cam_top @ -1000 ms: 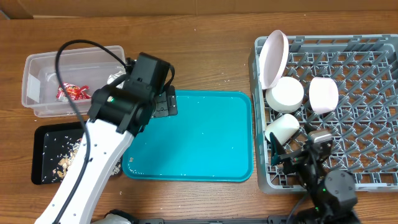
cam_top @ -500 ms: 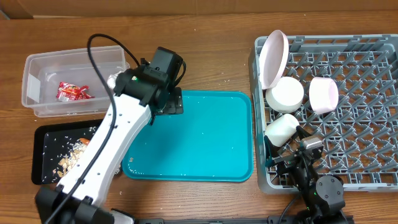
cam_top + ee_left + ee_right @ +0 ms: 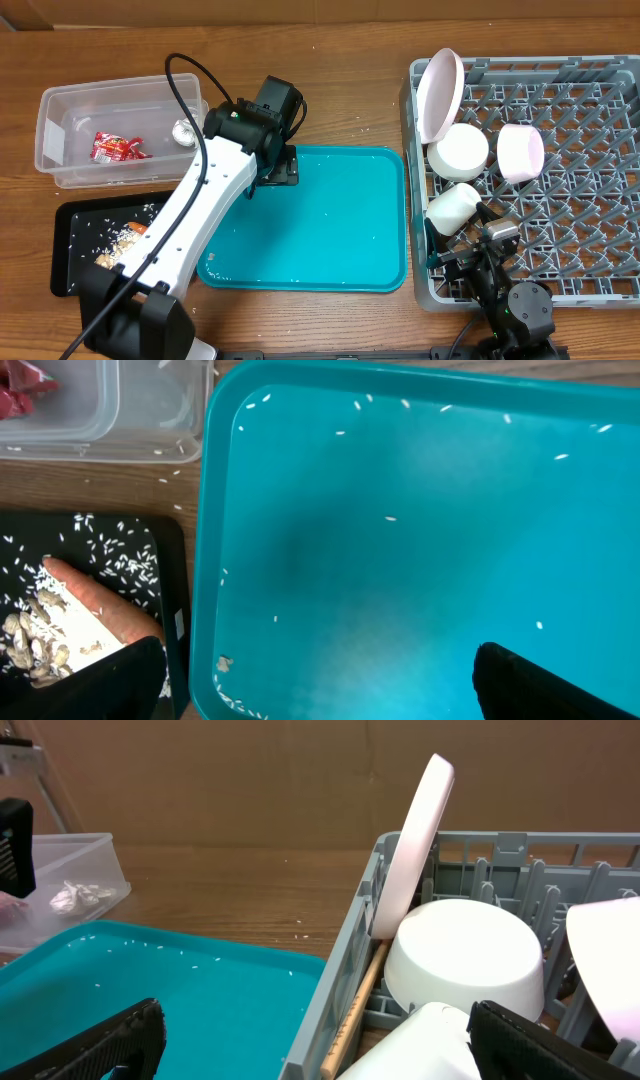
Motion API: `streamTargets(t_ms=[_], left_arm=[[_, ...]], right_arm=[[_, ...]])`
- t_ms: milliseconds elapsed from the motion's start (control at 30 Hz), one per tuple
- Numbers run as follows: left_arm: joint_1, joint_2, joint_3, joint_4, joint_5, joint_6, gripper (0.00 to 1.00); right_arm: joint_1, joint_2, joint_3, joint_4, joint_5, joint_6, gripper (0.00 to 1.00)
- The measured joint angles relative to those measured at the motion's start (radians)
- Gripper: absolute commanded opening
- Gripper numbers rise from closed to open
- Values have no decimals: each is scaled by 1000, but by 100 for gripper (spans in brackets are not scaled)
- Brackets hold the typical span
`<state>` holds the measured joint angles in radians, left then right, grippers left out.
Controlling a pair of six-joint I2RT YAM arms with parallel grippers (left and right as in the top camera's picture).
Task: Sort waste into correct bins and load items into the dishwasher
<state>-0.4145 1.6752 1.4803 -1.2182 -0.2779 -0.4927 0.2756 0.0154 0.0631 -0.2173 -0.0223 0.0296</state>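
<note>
Over the teal tray [image 3: 340, 230] your left gripper [image 3: 315, 665] hangs spread, empty; your right gripper [image 3: 310, 1020] gapes empty at the rack [image 3: 590, 200].

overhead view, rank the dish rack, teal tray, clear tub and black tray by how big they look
1. dish rack
2. teal tray
3. clear tub and black tray look close; the left arm hides part of the black tray, so unranked.
</note>
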Motion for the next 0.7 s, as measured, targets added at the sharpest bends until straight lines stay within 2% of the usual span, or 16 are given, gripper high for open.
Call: streamTargets(t_ms=[100, 333, 500, 633, 700], left_arm=[[-11, -59, 0, 3, 0, 0, 100], [-15, -347, -8, 29, -23, 9, 100], [51, -596, -203, 322, -50, 40, 100], [150, -848, -506, 575, -12, 111, 100], [185, -954, -614, 647, 7, 137, 100]], right_arm=[[0, 0, 0, 0, 0, 0, 100], [0, 0, 0, 0, 0, 0, 100], [0, 0, 0, 0, 0, 0, 100], [0, 0, 0, 1, 0, 0, 100], [0, -1, 0, -1, 0, 0, 100]])
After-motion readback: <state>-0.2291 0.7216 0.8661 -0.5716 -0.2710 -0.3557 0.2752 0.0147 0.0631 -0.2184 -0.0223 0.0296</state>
